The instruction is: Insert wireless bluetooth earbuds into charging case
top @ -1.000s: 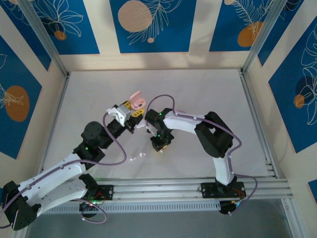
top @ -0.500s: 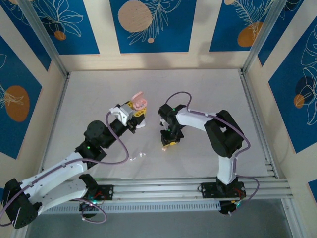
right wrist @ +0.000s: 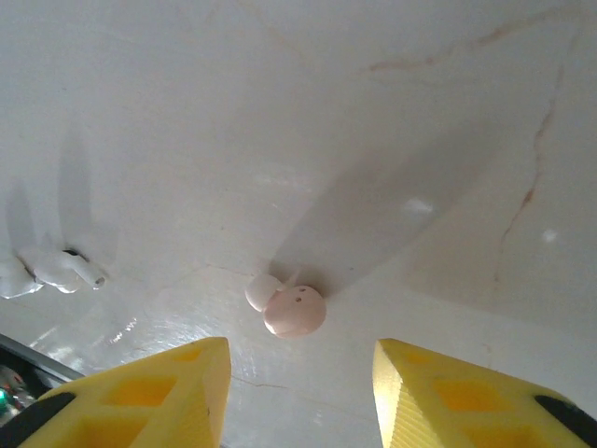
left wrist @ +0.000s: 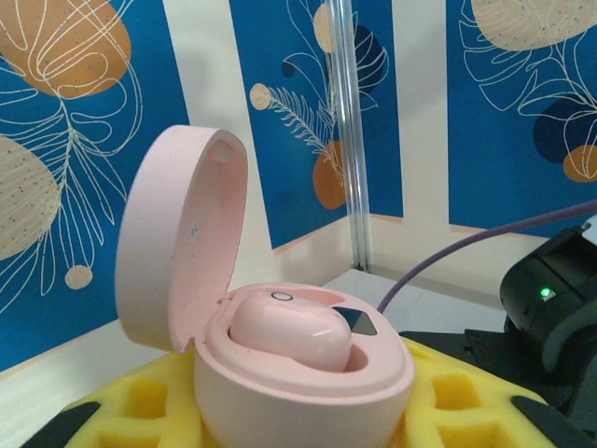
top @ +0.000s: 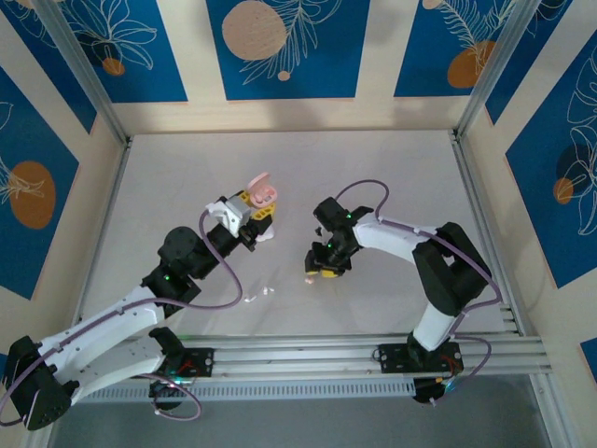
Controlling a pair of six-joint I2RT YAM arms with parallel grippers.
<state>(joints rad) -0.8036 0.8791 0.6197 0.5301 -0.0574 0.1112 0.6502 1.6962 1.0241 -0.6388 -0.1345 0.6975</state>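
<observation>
While the left jaws hold the open pink charging case (left wrist: 300, 397) by its base above the middle of the table (top: 401, 177), lid tipped back and one pink earbud (left wrist: 289, 338) already seated inside, the step in hand looks like picking up the second pink earbud (right wrist: 295, 311). It lies loose on the table, about midway between the left and right edges and nearer the near edge than the far one. The right jaws hang just over it, parted and holding nothing. Their yellow pads (right wrist: 177, 392) stand to either side, and the bud sits ahead of the gap rather than inside it. The next move calls for bringing the jaws on and down until the bud lies between the pads. A gentle closing should follow, since so small and glossy a thing could squirt out, and then the carry across to the case. Two white earbuds (right wrist: 56, 268) lie further left, toward the near edge, and are best left alone. A second ago the right arm's wrist stood close beside the case. It has since swung off toward the right edge, while the left arm and case have not shifted.
</observation>
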